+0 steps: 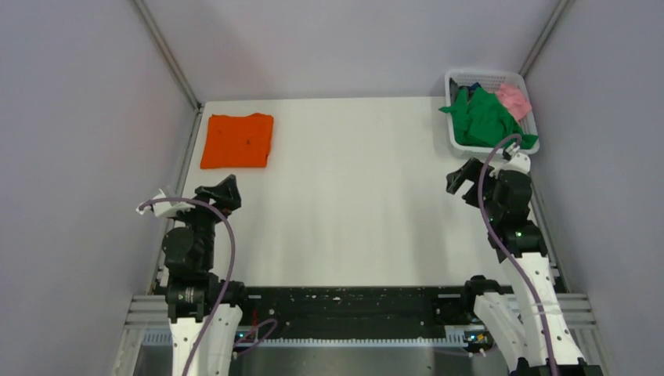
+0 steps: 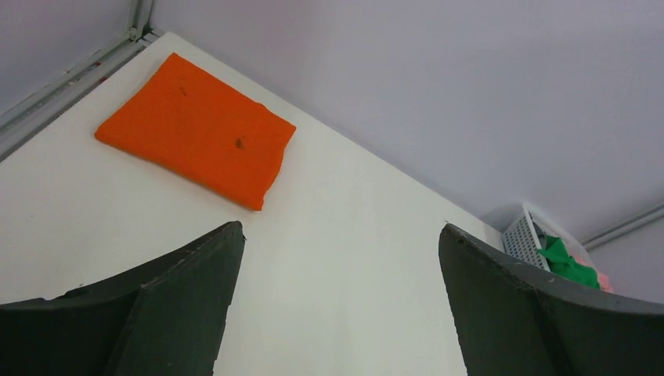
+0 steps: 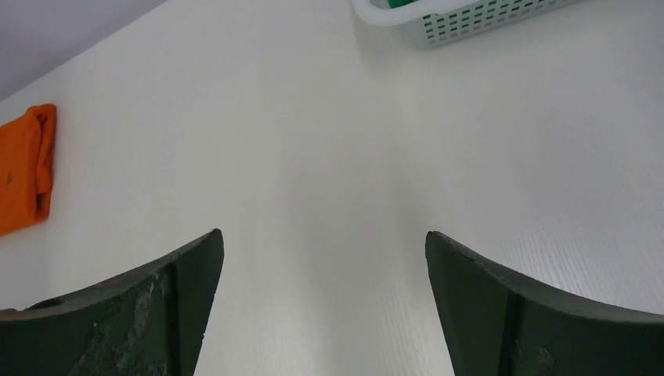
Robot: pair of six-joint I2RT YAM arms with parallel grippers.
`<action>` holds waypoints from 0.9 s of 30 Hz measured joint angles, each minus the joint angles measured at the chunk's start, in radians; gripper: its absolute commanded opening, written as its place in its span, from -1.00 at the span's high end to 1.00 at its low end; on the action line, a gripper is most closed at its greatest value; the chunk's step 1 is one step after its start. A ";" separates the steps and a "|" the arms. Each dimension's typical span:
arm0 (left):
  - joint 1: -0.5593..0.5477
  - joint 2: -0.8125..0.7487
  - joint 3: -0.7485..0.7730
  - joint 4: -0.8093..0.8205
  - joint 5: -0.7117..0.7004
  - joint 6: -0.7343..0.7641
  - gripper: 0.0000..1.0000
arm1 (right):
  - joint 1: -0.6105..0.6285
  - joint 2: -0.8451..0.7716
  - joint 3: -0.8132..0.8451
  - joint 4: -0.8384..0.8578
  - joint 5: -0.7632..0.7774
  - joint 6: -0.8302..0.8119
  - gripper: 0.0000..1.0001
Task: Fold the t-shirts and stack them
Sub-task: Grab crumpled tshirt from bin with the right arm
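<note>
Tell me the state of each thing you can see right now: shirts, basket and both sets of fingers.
orange t-shirt: folded flat, at the table's far left corner.
green t-shirt: crumpled, unfolded, in the basket, spilling over its near rim.
pink cloth: bunched in the basket.
basket: upright, holding clothes, at the far right corner.
left fingers: open, empty.
right fingers: open, empty.

Orange t-shirt (image 1: 237,141) lies folded flat at the desk's (image 1: 352,188) far-left corner. Green t-shirt (image 1: 485,119) sits crumpled in the white basket (image 1: 485,74) far right, spilling over its rim, beside a pink cloth (image 1: 514,99).
</note>
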 measured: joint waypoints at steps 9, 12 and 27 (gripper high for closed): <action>0.000 0.082 0.002 -0.049 -0.053 -0.027 -0.97 | 0.000 0.126 0.079 0.112 0.097 -0.038 -0.97; 0.000 0.127 0.002 -0.057 -0.054 -0.039 -0.98 | 0.000 0.233 0.132 0.181 0.129 -0.053 -0.97; 0.000 0.246 -0.003 -0.028 -0.048 -0.057 -0.98 | -0.038 0.992 0.669 0.237 0.338 -0.128 -0.77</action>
